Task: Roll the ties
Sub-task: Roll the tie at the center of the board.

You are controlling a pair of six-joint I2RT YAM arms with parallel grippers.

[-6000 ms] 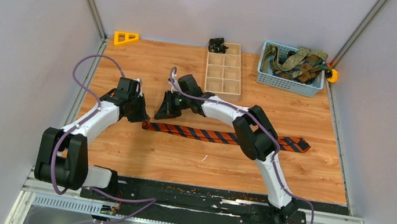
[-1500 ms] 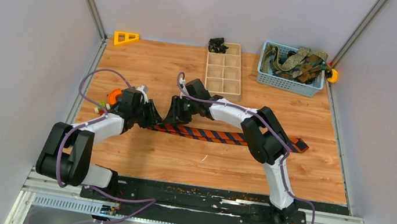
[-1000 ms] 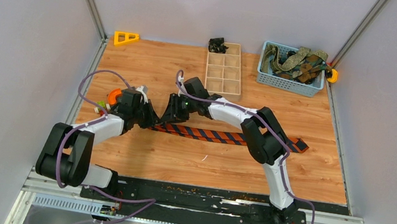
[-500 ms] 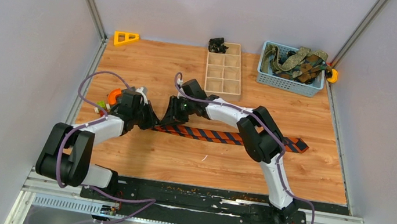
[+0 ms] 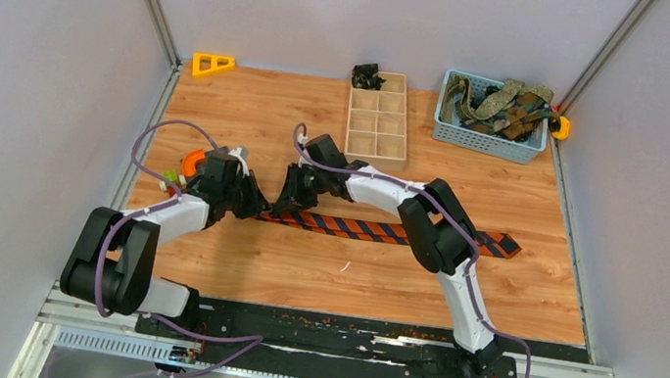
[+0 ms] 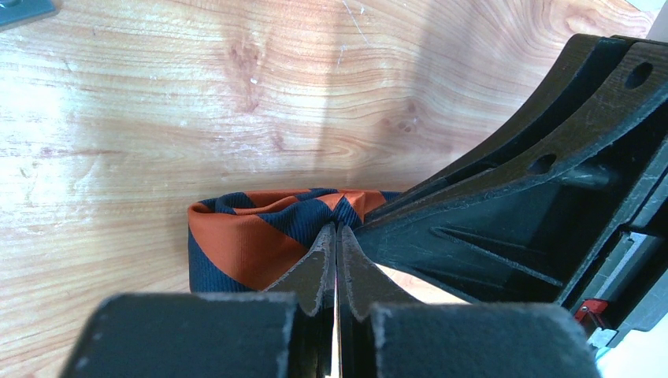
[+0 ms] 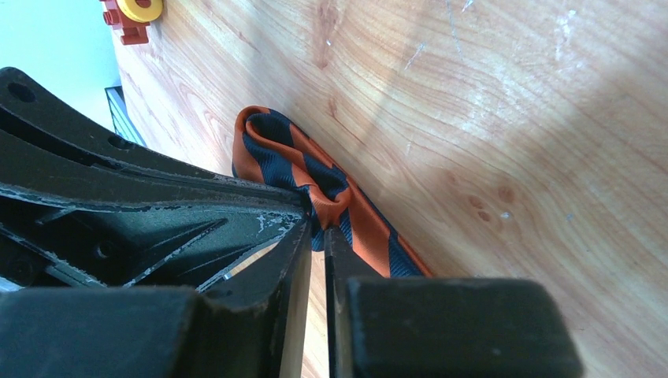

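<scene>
An orange and navy striped tie (image 5: 384,232) lies across the middle of the table, its wide end at the right. Its left end is folded into a small loop (image 6: 252,236) (image 7: 299,169). My left gripper (image 5: 259,206) is shut on the fold from the left (image 6: 335,236). My right gripper (image 5: 281,206) is closing on the same fold from the far side (image 7: 319,224). The two grippers touch tip to tip. More olive-green and brown ties (image 5: 501,104) fill the blue basket.
A wooden divided tray (image 5: 377,121) stands at the back centre with a dark bundle (image 5: 367,76) beside its far end. The blue basket (image 5: 486,139) is at the back right. A yellow triangle (image 5: 213,64) lies at the back left.
Over six seconds both grippers closed in on the tie's left end and the tie shifted slightly right. In the last second the right arm edged left; the left grip holds.
</scene>
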